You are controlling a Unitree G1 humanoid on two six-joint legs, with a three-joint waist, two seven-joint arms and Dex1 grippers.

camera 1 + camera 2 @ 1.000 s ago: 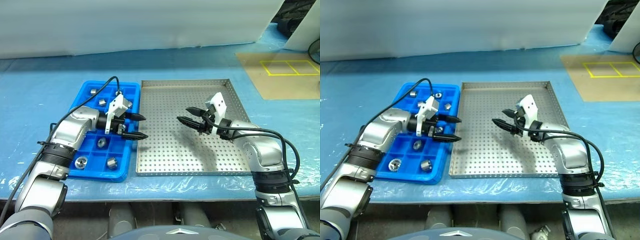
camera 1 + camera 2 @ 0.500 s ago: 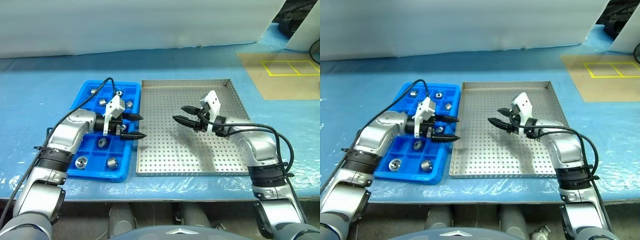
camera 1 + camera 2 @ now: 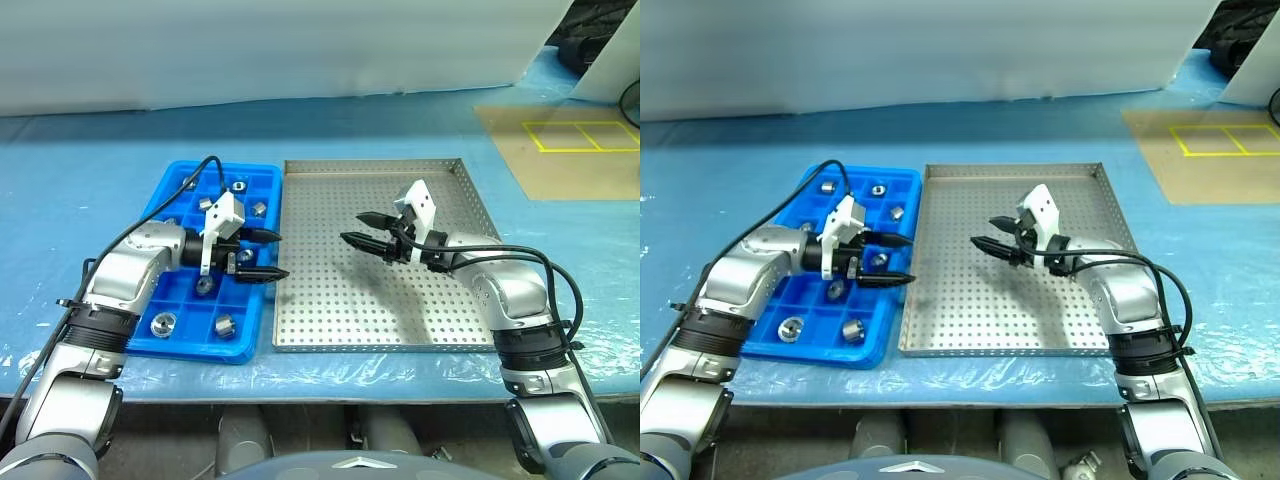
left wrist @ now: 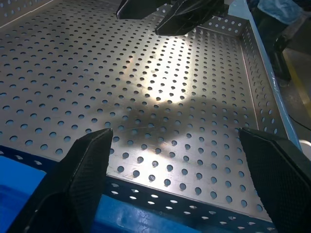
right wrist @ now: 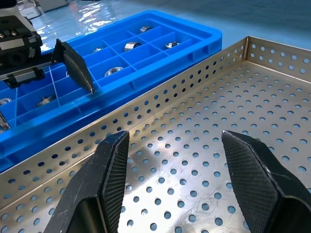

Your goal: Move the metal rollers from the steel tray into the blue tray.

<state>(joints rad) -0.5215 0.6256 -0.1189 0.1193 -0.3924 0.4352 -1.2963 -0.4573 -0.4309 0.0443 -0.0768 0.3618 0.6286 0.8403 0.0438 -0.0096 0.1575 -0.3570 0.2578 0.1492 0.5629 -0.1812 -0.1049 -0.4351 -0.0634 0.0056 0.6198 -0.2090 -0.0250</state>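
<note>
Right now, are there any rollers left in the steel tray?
No, the steel tray has a bare perforated floor, and the rollers sit in the blue tray.

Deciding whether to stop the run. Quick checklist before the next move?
1. Steel tray holds no rollers: ok.
2. Metal rollers sit in blue tray compartments: ok.
3. Left gripper open, nothing held, over the blue tray's inner edge: ok.
4. Right gripper open, nothing held, above the steel tray: ok.
5. Grippers apart, tips facing each other: ok.
6. Rollers beneath the left arm: cannot tell.
</note>
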